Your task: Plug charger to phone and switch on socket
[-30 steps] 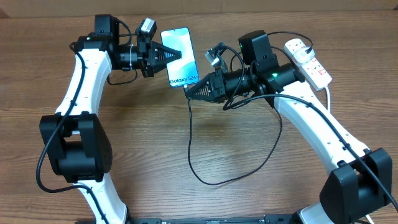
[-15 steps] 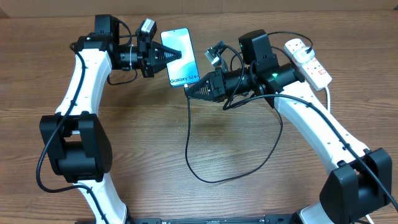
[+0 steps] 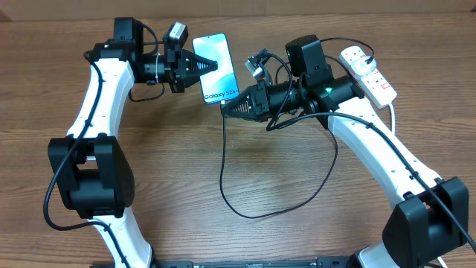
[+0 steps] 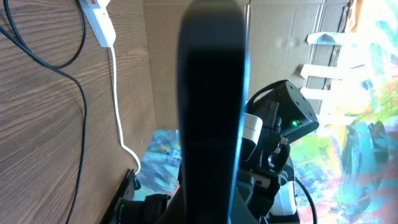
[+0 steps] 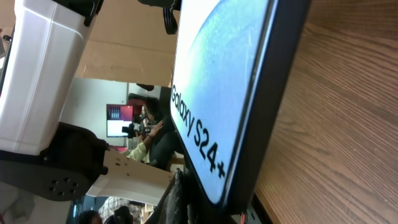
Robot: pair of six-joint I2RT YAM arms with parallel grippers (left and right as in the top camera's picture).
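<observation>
The phone [image 3: 216, 50], its screen lit cyan-blue with dark text, is held off the table at the back. My left gripper [image 3: 201, 68] is shut on its left long edge. My right gripper [image 3: 226, 110] is at the phone's near short end, shut on the connector tip of the charger [image 3: 222, 167], whose thin black cable loops down over the table. The left wrist view shows the phone [image 4: 210, 93] edge-on and dark. The right wrist view shows its screen [image 5: 217, 93] close up, and the connector is hidden there. The white socket [image 3: 368, 73] lies at the back right.
The socket's thick white cord [image 3: 391, 112] runs towards the front, under the right arm, and it also shows in the left wrist view [image 4: 118, 93] with the socket [image 4: 99, 18]. The black cable loop spreads over the table's middle towards the right arm. The table is brown wood.
The hanging cable loop has shifted slightly left on the table. Both arms and the phone have barely moved.
</observation>
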